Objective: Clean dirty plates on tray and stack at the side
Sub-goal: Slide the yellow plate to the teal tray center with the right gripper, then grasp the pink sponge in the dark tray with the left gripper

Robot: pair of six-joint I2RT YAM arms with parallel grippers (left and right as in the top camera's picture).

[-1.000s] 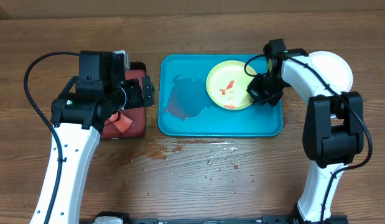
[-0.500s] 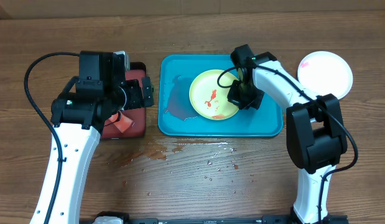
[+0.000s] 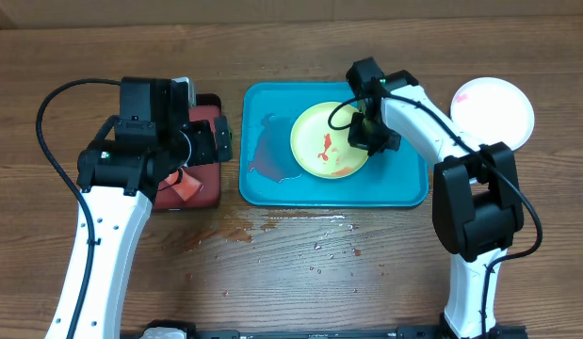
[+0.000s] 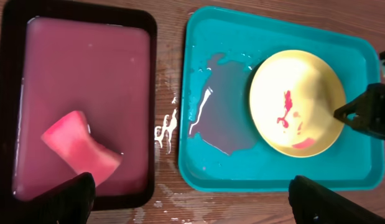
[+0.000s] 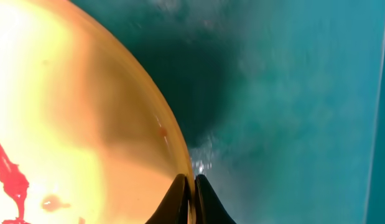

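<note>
Right gripper (image 3: 370, 134) clenched on the round yellow-green plastic plate (image 3: 325, 143) at its 3 o'clock rim. The plate lies inside the large teal rectangular tray (image 3: 272, 188). Set it down there and let go; left gripper (image 3: 220, 139) gapes, empty.

- No writing, label, brand mark, number or sign can be read in any view.
- Plain, unmarked surfaces: the teal tray (image 3: 404, 188), the yellow-green plate (image 3: 315, 141), the white plate (image 3: 493, 113) on the worktop, and the black-rimmed red tray (image 4: 5, 124).
</note>
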